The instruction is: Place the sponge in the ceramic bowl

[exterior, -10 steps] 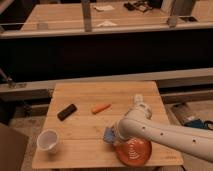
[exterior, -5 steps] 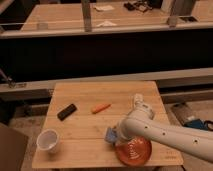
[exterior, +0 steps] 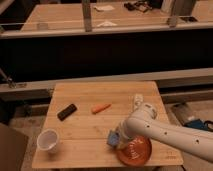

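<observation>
The sponge, a small blue-grey pad, is at the left rim of the ceramic bowl. The bowl is a shallow orange-red dish with rings inside, standing at the front right of the wooden table. My white arm comes in from the lower right and crosses over the bowl's upper part. My gripper is at the arm's left end, starting to open on the sponge, which sticks out to its left above the tabletop.
A black rectangular block lies at the left middle, an orange carrot-like piece at the centre. A white cup stands front left. A small white object is behind my arm. Pale railings run behind the table.
The sponge and my gripper have shifted a little toward the front right, closer to the bowl's rim. The other objects have not moved.
</observation>
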Action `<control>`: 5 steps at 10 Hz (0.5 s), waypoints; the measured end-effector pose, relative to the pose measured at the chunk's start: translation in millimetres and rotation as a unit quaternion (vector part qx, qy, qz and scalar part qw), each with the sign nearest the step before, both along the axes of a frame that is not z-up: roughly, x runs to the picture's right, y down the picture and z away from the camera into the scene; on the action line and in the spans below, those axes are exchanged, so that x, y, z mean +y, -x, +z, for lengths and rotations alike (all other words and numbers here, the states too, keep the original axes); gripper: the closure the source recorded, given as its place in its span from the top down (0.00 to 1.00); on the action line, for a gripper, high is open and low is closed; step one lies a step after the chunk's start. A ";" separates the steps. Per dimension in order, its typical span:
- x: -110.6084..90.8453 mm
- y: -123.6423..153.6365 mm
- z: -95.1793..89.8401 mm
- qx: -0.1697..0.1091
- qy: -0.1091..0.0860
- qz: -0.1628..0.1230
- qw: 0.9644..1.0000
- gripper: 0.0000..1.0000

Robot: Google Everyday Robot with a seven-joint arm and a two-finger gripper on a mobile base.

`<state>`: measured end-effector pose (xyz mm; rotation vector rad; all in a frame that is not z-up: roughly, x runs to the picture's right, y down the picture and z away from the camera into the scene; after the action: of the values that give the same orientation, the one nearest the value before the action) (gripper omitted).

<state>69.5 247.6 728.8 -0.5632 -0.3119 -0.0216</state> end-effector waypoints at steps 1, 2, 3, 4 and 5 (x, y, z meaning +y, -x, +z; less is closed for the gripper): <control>-1.2 -0.6 -0.5 0.000 0.001 0.000 1.000 0.27; -1.4 -1.2 -0.7 0.000 0.001 0.000 1.000 0.37; -1.8 -1.9 -0.8 0.001 0.002 0.000 1.000 0.47; -2.1 -2.1 -1.0 0.000 0.003 0.001 1.000 0.58; -2.4 -2.7 -1.2 0.001 0.003 0.001 1.000 0.62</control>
<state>72.1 245.2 727.6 -0.5692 -0.3113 -0.0180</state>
